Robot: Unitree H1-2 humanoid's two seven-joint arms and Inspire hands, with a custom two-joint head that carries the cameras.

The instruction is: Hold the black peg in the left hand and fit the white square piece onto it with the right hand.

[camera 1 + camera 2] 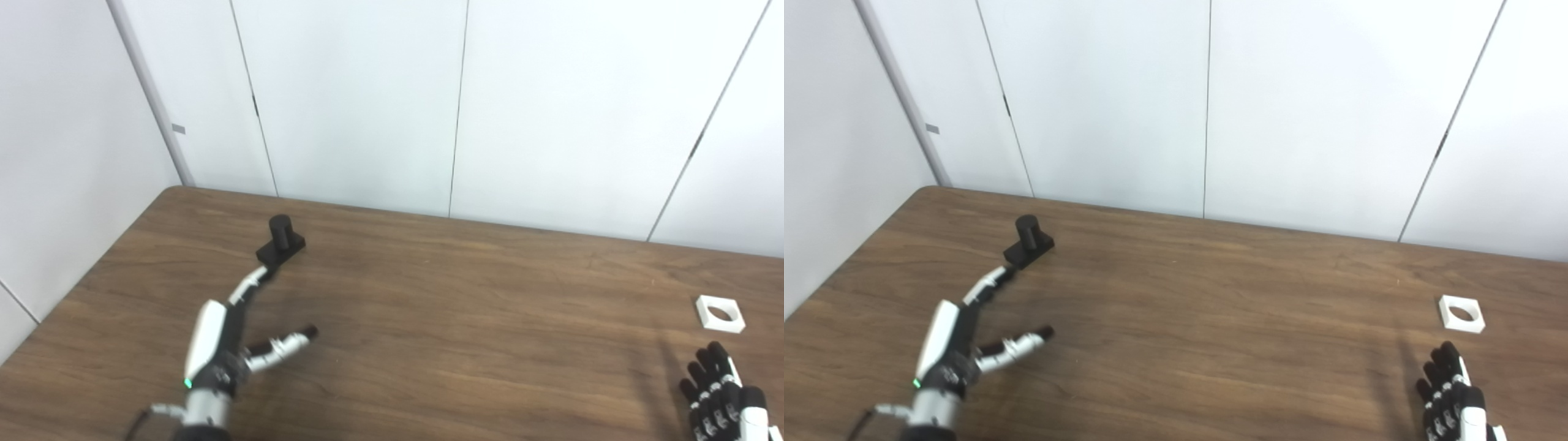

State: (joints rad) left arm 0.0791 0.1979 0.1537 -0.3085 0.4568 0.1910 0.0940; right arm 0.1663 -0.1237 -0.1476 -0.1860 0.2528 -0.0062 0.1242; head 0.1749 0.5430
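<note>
Wooden table (429, 306) is filling the lower half of the frame, grain running left to right; white wall panels (367, 92) are standing behind it across the upper half.

Black peg (280, 240) is sitting upright on the tabletop in the left-centre of the frame, toward the table's far edge. It is showing as a short round post rising from a flat oblong base, the base turned at a slant to the table edge.

Left hand (229, 343) is coming in from the lower left corner, spread wide and holding nothing. Its fingers (250, 285) are stretching up and away toward the peg, the tips lying right at the near corner of the peg's base; whether they are actually touching it or just short of it cannot be told from either view. The thumb (285, 346) is sticking out to the right, well apart from the fingers, pointing toward mid-table. A small green light is glowing at the wrist.

White square piece (720, 313) is lying flat on the table at the right edge of the frame, lower right area, its round hole facing up. It is far across the table from the peg.

Right hand (719, 392) is showing only partly at the lower right corner, cut off by the frame edge. Its dark fingers are pointing up the frame, side by side and extended, just below the white piece and apart from it. It is gripping nothing.
</note>
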